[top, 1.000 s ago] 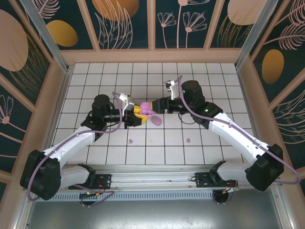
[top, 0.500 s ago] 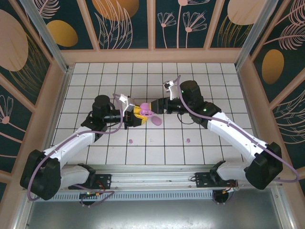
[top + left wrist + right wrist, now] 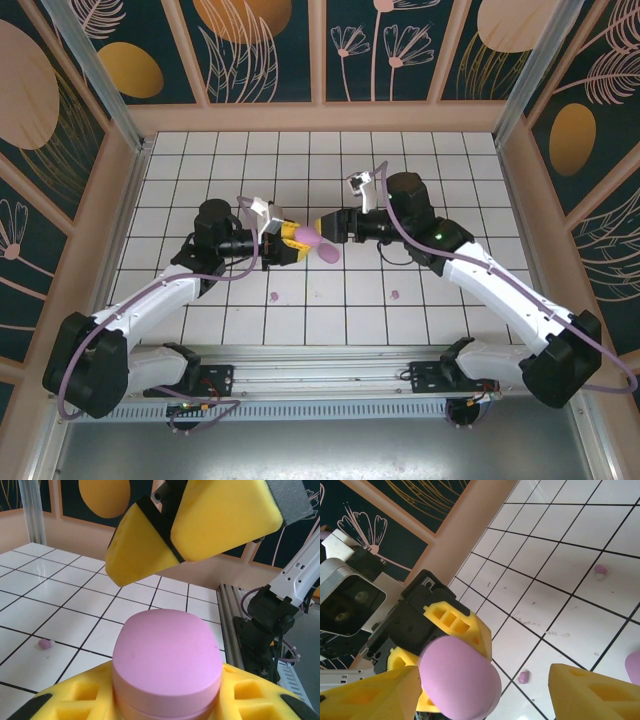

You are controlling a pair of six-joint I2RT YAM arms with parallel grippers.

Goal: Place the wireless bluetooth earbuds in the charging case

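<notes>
As seen from above, your left pincer (image 3: 296, 241) grips the pink charging case (image 3: 308, 236) at mid-tabletop (image 3: 450, 160), with the right pincer (image 3: 326, 228) just beside it. One earbud (image 3: 274, 296) lies on the tiles toward the bases, and a second earbud (image 3: 394, 294) lies to its right.

Left wrist: the charging case (image 3: 167, 660) sits between the yellow pads (image 3: 272, 687). An earbud (image 3: 45, 643) lies beyond.

Right wrist: the right pincer's fingers (image 3: 590, 690) stand wide apart.

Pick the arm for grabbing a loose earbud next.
Right, probably. The left gripper is shut on the pink-purple oval plastic case. The right gripper is open and holds nothing, and a tiny pink-purple plastic earbud lies on the white tiled table nearer that arm.
</notes>
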